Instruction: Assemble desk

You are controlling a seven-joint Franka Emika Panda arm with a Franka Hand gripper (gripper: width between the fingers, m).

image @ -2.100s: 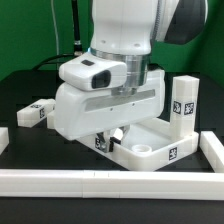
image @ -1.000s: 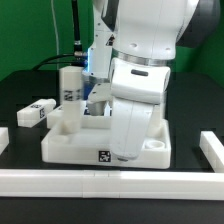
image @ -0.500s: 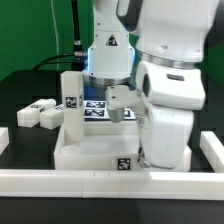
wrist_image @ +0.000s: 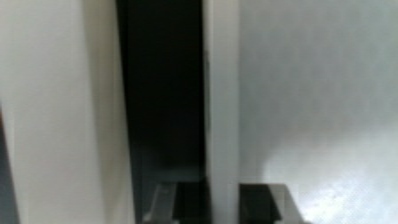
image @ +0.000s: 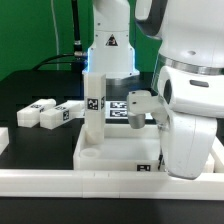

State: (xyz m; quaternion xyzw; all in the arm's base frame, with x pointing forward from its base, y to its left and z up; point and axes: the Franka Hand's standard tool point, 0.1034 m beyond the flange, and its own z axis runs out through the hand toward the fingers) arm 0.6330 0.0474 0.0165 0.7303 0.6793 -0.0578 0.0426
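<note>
One leg block [image: 95,108] stands upright in the tabletop [image: 115,163] just beside the gripper [image: 140,112], which is nearly closed, though on what I cannot tell; next probably fetching a loose leg [image: 35,113] farther away.

Bright, even light washes the white plastic pale in the exterior view, while the wrist view is soft, blurred and dim-edged.
</note>
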